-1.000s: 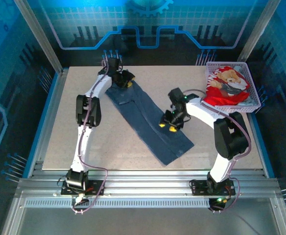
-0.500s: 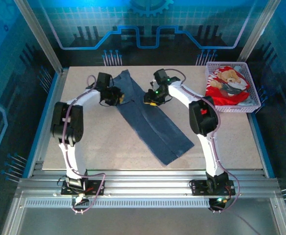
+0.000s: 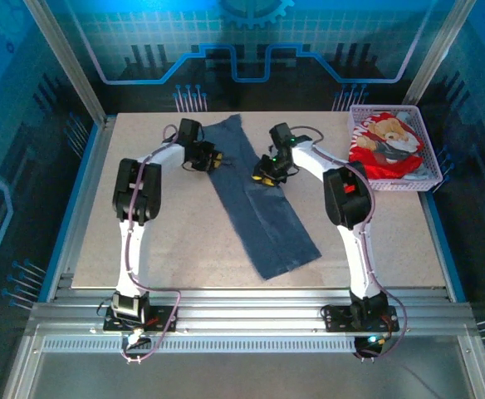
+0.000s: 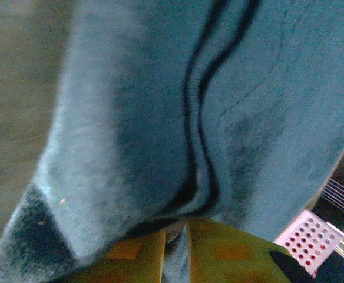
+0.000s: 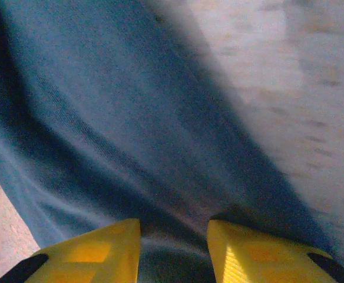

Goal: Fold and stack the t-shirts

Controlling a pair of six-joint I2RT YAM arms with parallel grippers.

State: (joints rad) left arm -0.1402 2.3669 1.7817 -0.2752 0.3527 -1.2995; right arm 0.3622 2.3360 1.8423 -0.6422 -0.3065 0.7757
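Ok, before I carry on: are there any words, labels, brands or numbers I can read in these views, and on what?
No text can be read.
red t-shirt in the lilac basket: teddy-bear picture; any lettering is too small to read.
blue t-shirt: plain cloth, no label or print, also up close in both wrist views.
back wall: gear and line graphics, no words.

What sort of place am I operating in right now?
Probably a robotics lab cell: speckled table inside an aluminium frame, blue printed backdrop panels behind, blue t-shirt laid out for folding.
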